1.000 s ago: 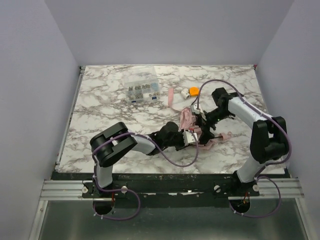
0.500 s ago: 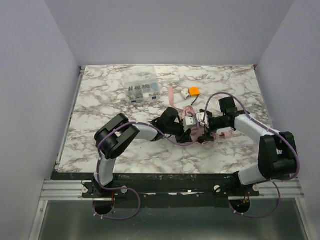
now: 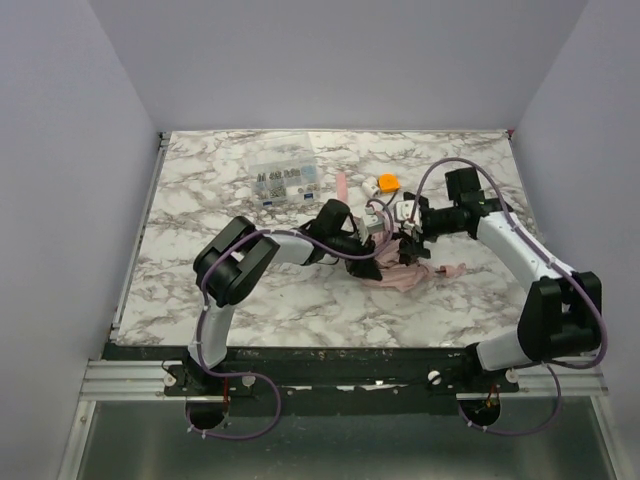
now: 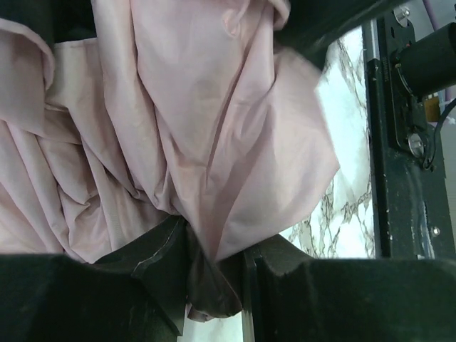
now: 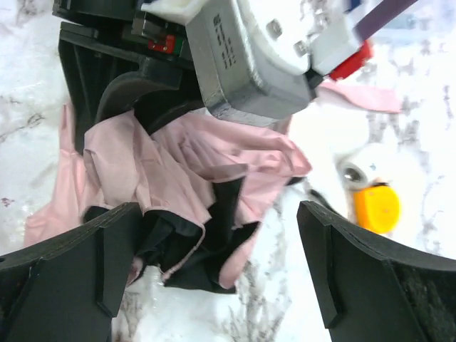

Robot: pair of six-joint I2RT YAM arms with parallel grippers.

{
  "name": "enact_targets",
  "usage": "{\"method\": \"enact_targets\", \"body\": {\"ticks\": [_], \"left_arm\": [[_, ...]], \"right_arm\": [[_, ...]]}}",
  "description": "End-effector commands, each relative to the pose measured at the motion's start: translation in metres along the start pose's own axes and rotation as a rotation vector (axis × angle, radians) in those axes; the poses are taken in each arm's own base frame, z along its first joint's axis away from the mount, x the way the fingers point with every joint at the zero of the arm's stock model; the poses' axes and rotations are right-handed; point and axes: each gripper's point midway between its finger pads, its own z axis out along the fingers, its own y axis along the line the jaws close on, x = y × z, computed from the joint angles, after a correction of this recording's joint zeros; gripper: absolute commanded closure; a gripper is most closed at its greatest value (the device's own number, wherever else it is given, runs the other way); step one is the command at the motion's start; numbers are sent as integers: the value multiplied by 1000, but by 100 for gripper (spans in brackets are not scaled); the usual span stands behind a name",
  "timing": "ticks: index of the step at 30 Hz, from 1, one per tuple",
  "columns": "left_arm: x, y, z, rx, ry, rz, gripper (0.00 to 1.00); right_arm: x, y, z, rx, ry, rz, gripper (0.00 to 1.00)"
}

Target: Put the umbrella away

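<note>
**Operator:** My left gripper (image 4: 214, 281) is pinching a fold of the umbrella (image 4: 214, 128), which lies crumpled mid-table with pink cloth bunched over the fingers.

**Observer:** And the right?

**Operator:** My right gripper (image 5: 222, 263) is spread wide, one finger on either side of the canopy, gripping nothing.

**Observer:** Containers?

**Operator:** A clear compartment box (image 3: 285, 182) sits farther back, with small parts inside that I can't identify. A small orange-and-white gadget (image 3: 383, 185) sits to its right.

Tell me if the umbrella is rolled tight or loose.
Loose. The umbrella shows crumpled, baggy pink folds in both wrist views, not a tight roll.
</note>
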Motion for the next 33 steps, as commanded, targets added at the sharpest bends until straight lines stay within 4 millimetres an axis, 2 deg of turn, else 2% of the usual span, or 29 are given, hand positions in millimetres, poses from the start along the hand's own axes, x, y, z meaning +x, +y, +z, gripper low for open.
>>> {"method": "enact_targets", "body": {"ticks": [1,3,4,8,10,12,17,21,22,23,24,25,27,31,33], "left_arm": [[175,-12,-32,-121,468,-566,91],[174,-12,-32,-118,471,-571,91],[173,-12,-31,-115,472,-577,92],[170,-14,-28,-93,474,-625,91],[170,-15,-26,-80,480,-654,91],[169,-17,-25,-77,482,-682,92],[173,-24,-25,-45,499,-752,91],[173,-30,-26,-10,505,-787,91],[171,-31,-26,-2,499,-789,91],[169,-32,-26,3,494,-790,90],[165,-32,-26,5,484,-787,89],[161,-32,-27,5,473,-781,87],[146,-32,-29,-2,427,-748,77],[97,-36,-36,-12,271,-602,51],[65,-39,-43,-11,175,-505,44]], "right_arm": [[-6,10,-5,1,6,-11,0],[19,29,1,-53,82,-24,1],[24,37,3,-75,94,-21,0],[27,60,9,-94,99,-44,0],[32,80,22,-143,125,-52,0],[45,86,35,-133,185,-61,0],[92,69,50,-19,348,-87,0],[122,63,49,19,468,-104,1],[125,65,49,10,484,-97,5],[127,66,49,-7,493,-84,12],[130,73,50,-45,503,-57,22],[130,77,50,-79,511,-36,38],[132,95,49,-181,524,19,55],[121,127,45,-337,474,70,69],[112,138,44,-407,444,125,77]]}}
